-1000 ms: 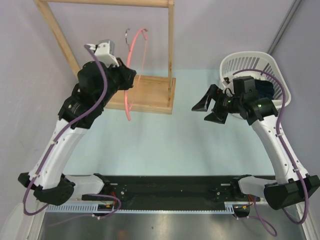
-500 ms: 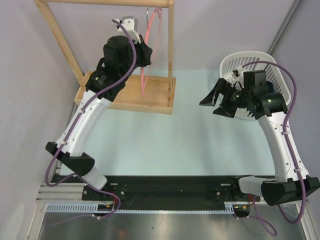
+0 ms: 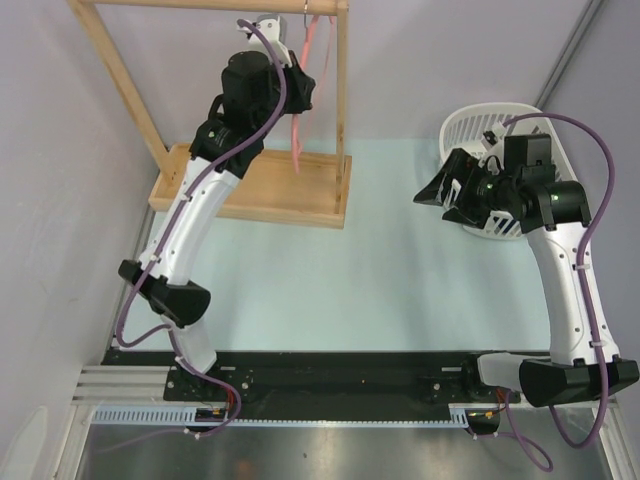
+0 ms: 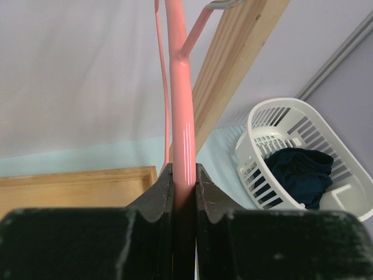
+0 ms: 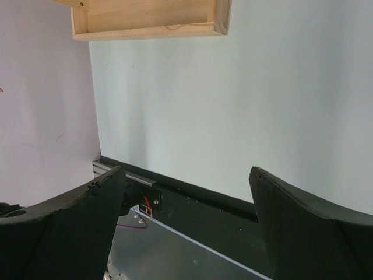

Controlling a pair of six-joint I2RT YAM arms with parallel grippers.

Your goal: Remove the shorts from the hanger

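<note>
The pink-red hanger hangs at the top bar of the wooden rack, bare of cloth. My left gripper is raised high and shut on the hanger's bar. The navy shorts lie in the white basket; in the top view my right arm hides them. My right gripper is open and empty, held above the table just left of the basket. In the right wrist view its fingers stand wide apart with nothing between them.
The light wooden rack with its flat base stands at the back left. Its base also shows in the right wrist view. The table's pale surface spans the middle. A black rail runs along the near edge.
My left arm has moved back and to the right and carried the hanger to the rack's top bar. My right gripper has drawn back to the right, toward the basket, staying open.
</note>
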